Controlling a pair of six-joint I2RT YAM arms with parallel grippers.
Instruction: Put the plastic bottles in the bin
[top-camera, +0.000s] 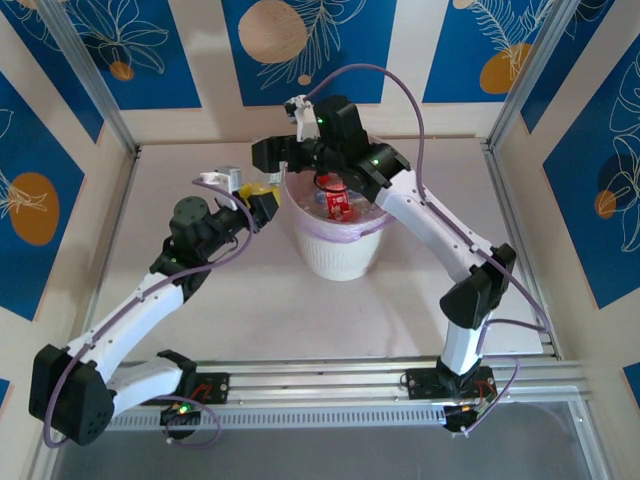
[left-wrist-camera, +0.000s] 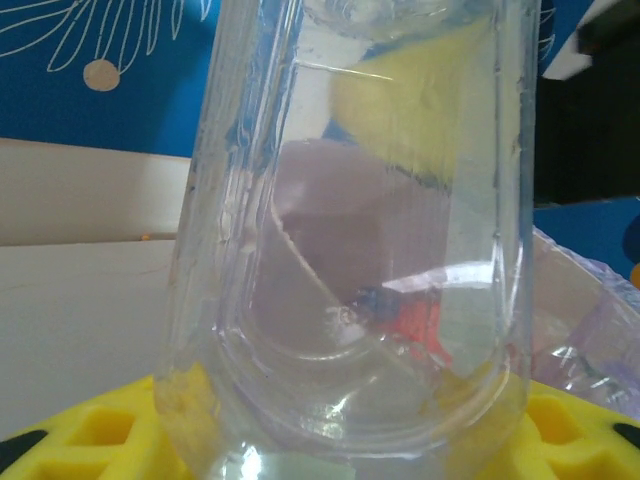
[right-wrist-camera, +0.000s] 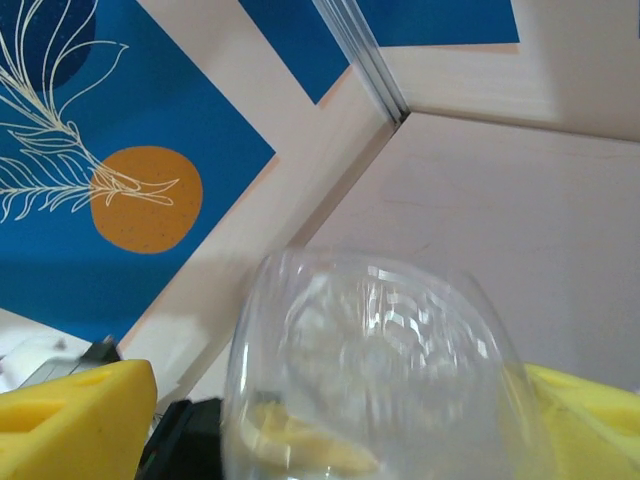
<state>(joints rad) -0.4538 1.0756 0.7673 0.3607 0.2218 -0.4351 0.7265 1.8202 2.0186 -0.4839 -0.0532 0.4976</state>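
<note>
Inspecting the desk (top-camera: 300, 320) from above finds the bin (top-camera: 340, 255) at centre, its bag folded over the rim. The left hand (top-camera: 258, 203) sits just beside the rim at the bin's 9 o'clock, clenched on a clear bottle (left-wrist-camera: 350, 250). Its wrist camera shows that bottle seated between the yellow fingers (left-wrist-camera: 90, 430), gripped near one end. The right hand (right-wrist-camera: 330, 425) hangs over the bin mouth toward 12 o'clock with the other end of that same bottle (right-wrist-camera: 380, 350) between its open fingers. One finger stands apart from the wall, so it is not grasping, though I cannot tell whether it is still closing or has released. A red-labelled bottle (top-camera: 336, 203) shows at the mouth beneath it. Judgement: the bottles look empty, light, thin-walled and slick, so they would dent under pressure and may squirt free. Take them across the mid-body, on the label where present, with a moderate squeeze.
</note>
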